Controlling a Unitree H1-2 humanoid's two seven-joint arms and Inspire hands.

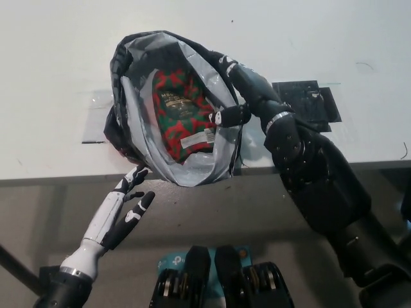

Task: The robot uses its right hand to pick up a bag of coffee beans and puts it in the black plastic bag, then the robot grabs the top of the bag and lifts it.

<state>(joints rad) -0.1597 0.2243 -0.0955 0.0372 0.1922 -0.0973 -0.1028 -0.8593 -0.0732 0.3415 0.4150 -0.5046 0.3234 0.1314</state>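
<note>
The black plastic bag [131,138] stands open on the white table [51,77], its grey inner lining showing. Inside it lies the red and green coffee bean bag [183,112] with a white label. My black right hand [241,96] is at the bag's right rim, fingers spread along the edge, one finger reaching over the lining; whether it grips the rim I cannot tell. My white left hand [125,205] rests open below the table's front edge, just under the bag.
A black square patch [308,102] lies on the table right of the bag. A strip of clear tape [96,119] sits left of the bag. The table's front edge runs across the middle of the view.
</note>
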